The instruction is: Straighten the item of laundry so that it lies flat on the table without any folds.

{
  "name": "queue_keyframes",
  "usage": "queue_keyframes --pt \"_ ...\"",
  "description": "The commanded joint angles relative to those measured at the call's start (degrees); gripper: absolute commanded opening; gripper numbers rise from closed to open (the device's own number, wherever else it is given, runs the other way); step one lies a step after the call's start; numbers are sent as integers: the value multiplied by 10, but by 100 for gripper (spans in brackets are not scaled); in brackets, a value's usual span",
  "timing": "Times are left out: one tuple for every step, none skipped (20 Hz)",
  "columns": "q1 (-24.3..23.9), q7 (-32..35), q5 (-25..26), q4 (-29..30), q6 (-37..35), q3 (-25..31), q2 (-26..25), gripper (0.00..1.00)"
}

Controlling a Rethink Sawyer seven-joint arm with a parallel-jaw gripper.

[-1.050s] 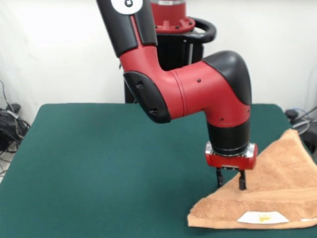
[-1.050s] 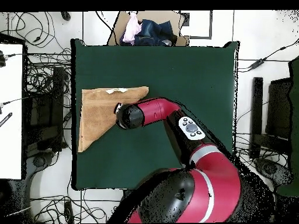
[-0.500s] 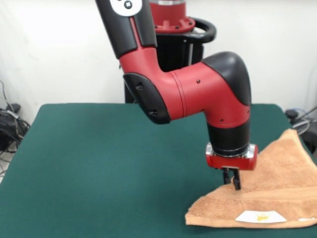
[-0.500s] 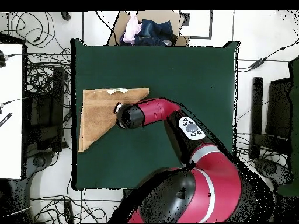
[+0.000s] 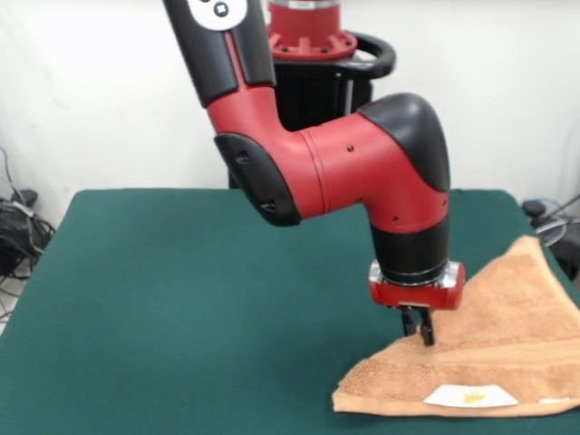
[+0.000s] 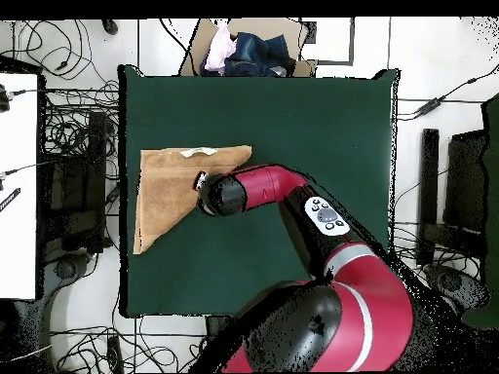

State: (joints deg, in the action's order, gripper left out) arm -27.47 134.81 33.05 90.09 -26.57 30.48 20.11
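The item of laundry is a peach-orange towel folded over into a triangle, at the right side of the green table in the front view. Its white label faces up near the front edge. My gripper points straight down with its fingers pinched shut on the towel's diagonal folded edge. In the overhead view the towel lies at the table's left side, just inside the table's edge. The arm's wrist covers the grip there.
A cardboard box of clothes sits just beyond the table's top edge in the overhead view. Cables and a white desk lie to the left of the table. The arm's red forearm hangs over the table's middle.
The fingers stood open astride the folded edge and have closed on it. The arm has since shifted slightly left in the front view, dragging the towel's near corner with it.
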Motion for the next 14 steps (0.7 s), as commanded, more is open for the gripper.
queue_keyframes --pt "-51 -189 39 9 -89 18 10 0" --pt "-52 -197 40 7 -98 20 9 0" --pt "-54 -204 41 5 -106 22 9 0" --pt "-56 -211 41 3 -114 24 9 0" --pt "-57 -219 42 0 -122 26 9 0" --pt "-63 -232 37 -3 -135 29 9 0" --pt "-67 -242 34 -6 -145 31 10 0" --pt "-70 -251 31 -8 -153 32 11 0" --pt "-72 -257 28 -9 -160 33 12 0" --pt "-74 -262 27 -9 -164 33 14 0" --pt "-74 -266 25 -10 -168 33 16 0" --pt "-74 -269 23 -10 -172 31 17 0" --pt "-73 -272 21 -10 -176 30 19 0" --pt "-74 -275 19 -10 -181 29 21 0"
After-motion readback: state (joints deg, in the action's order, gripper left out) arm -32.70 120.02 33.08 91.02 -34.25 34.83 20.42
